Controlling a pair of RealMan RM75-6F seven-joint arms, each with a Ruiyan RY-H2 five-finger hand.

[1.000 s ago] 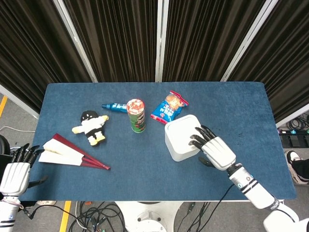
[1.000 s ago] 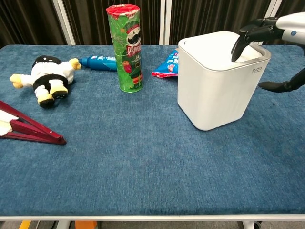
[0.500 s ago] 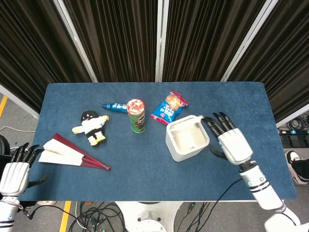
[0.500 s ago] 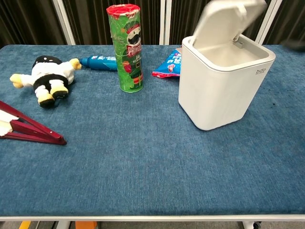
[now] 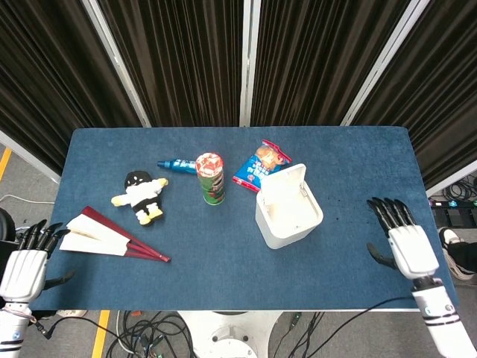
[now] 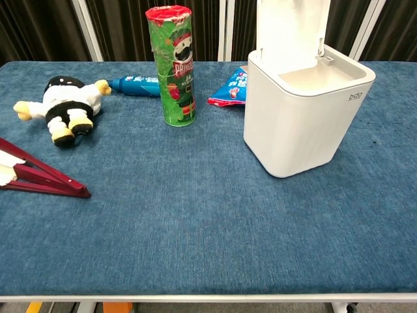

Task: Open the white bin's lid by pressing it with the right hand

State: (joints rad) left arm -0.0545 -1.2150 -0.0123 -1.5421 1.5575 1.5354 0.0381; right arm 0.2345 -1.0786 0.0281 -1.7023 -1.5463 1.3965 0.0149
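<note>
White bin (image 5: 287, 220) stands near mid-bench, well to the left of the right hand (image 5: 406, 242) and slightly farther from the robot. Its lid (image 5: 287, 183) is up, hinged at the far edge and standing near upright; the chest view shows the pale interior open to the top.

Right hand: fingers spread and extended, holding nothing, palm down over the blue bench (image 5: 223, 268) near its right edge. Well apart from the bin, no contact. Not visible in the chest view.

Left hand (image 5: 26, 261): off the near-left corner of the bench, fingers apart, empty, idle.

Step in hand, by my reading: the press is done and the lid is released open; the task's goal looks met. What is left is only clearing the arm.

Next move calls for: little. Keep the right hand away from the bin so the upright lid is not knocked shut, and settle the arm clear of the bench edge. No re-press needed unless the lid falls back.
</note>
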